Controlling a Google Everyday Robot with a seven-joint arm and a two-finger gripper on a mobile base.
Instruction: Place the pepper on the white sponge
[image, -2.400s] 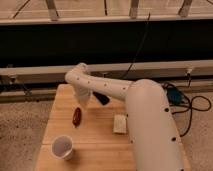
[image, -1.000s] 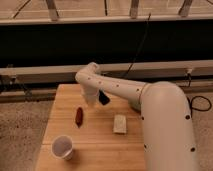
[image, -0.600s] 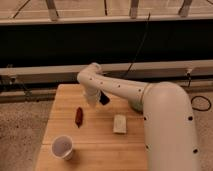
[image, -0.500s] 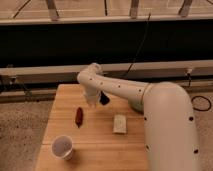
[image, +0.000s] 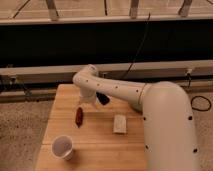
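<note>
The pepper (image: 79, 116) is a slim dark red-brown chili lying on the wooden table (image: 95, 145), left of centre. The white sponge (image: 120, 123) is a small off-white block lying to the pepper's right, apart from it. My gripper (image: 88, 101) hangs at the end of the white arm, just above and slightly right of the pepper's far end. The arm's elbow covers the table's right side.
A white cup (image: 62, 147) stands near the table's front left. A dark rail and wall run behind the table. Speckled floor lies to the left of the table's edge.
The arm has barely moved, bringing my gripper no closer to the pepper. The pepper, sponge and cup have not moved.
</note>
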